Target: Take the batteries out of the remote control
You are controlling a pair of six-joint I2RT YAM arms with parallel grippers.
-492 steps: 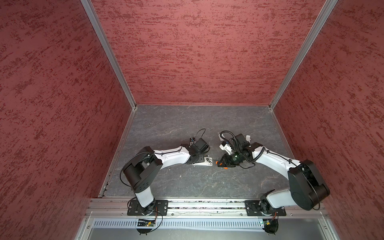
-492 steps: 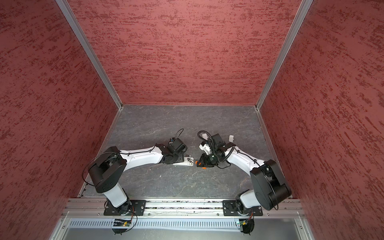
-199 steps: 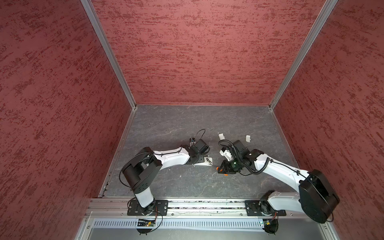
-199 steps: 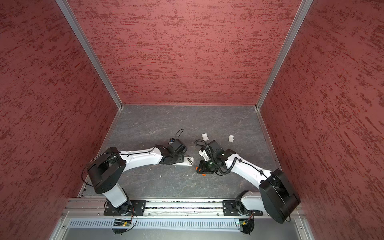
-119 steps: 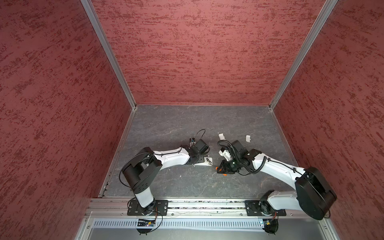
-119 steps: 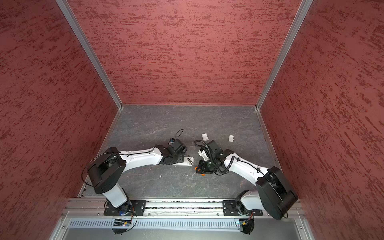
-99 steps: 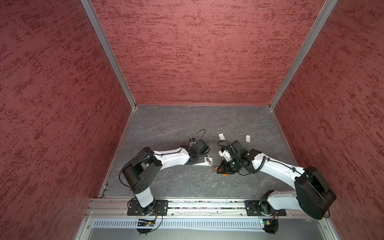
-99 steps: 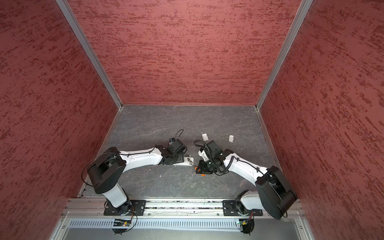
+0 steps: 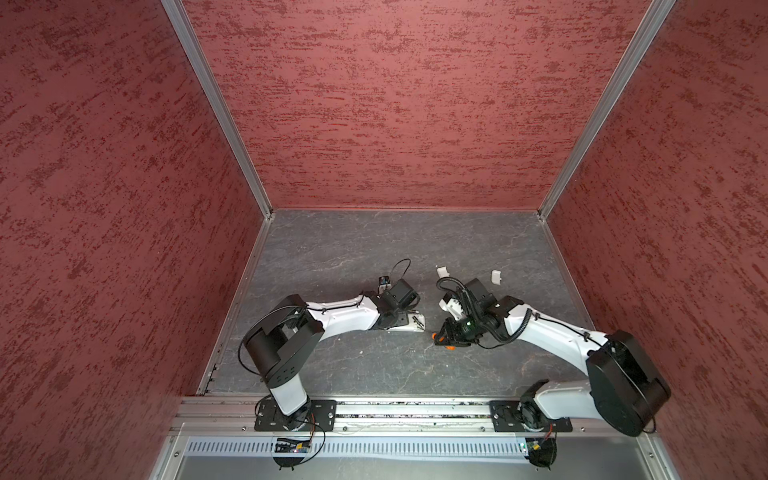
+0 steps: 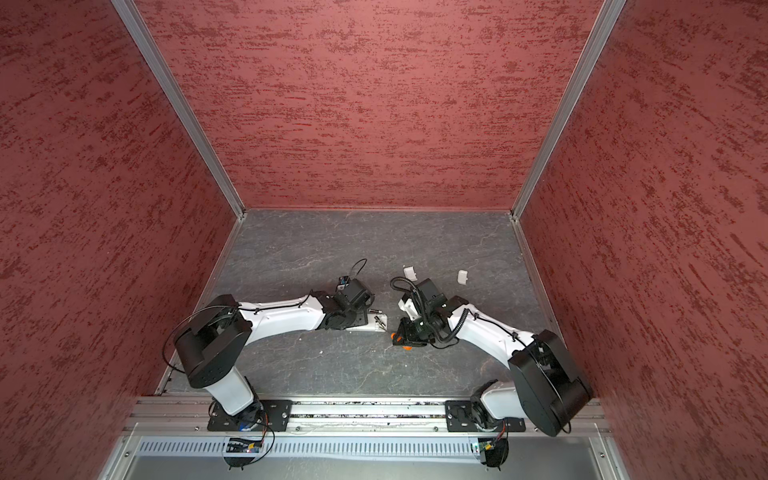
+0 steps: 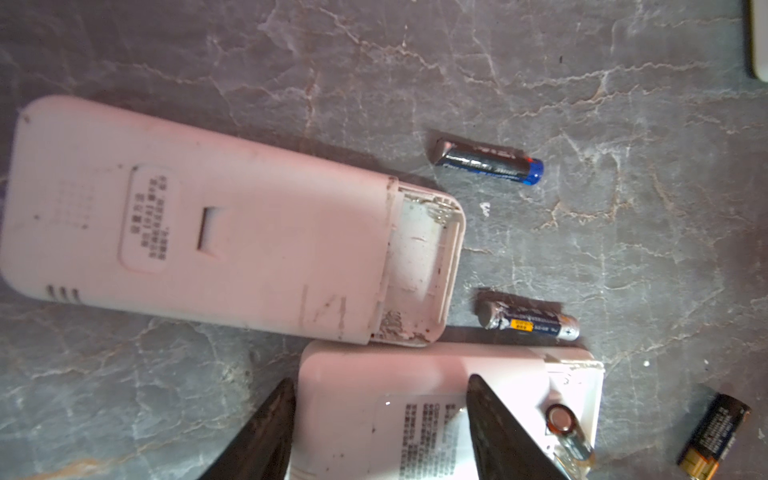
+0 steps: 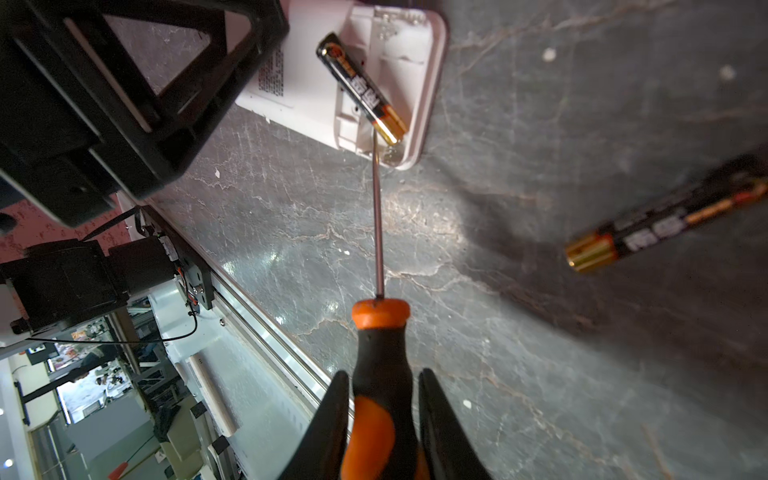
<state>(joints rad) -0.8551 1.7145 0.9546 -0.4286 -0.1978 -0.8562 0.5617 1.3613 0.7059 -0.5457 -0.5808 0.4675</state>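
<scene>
Battery handling: treat each cell as light, rigid and smooth. It will likely roll on the stone-patterned table (image 9: 374, 249) and slip from a pinch on its round flank. Take hold at mid-length, jaws square to the long axis, clear of the end caps.

Location. The raised battery (image 12: 361, 89) lies tilted in the open compartment of the pinned remote (image 12: 299, 95), with its gold end near the outer wall. Three more cells lie on the table. The blue-tipped battery (image 11: 488, 166) is beside the empty remote (image 11: 208, 224). The scuffed battery (image 11: 528, 322) is just beside the pinned remote's long edge. The black-and-gold battery (image 11: 712, 440) is a little beyond that remote's open end.

Grippers. The left gripper (image 11: 379, 378) stands about half open, one fingertip (image 11: 282, 399) at the pinned remote's closed end and the other on its back. Judge this a hold-down, not a clamp. The right gripper (image 12: 383, 374) is closed on the handle of the screwdriver (image 12: 382, 332), whose tip sits at the raised battery's gold end.

Changes. Against the earliest top view, the right gripper has drawn slightly toward the rail. This uncovers the middle one of the two white covers (image 9: 442, 272), so you now see both in both top views. The left arm has not moved.
</scene>
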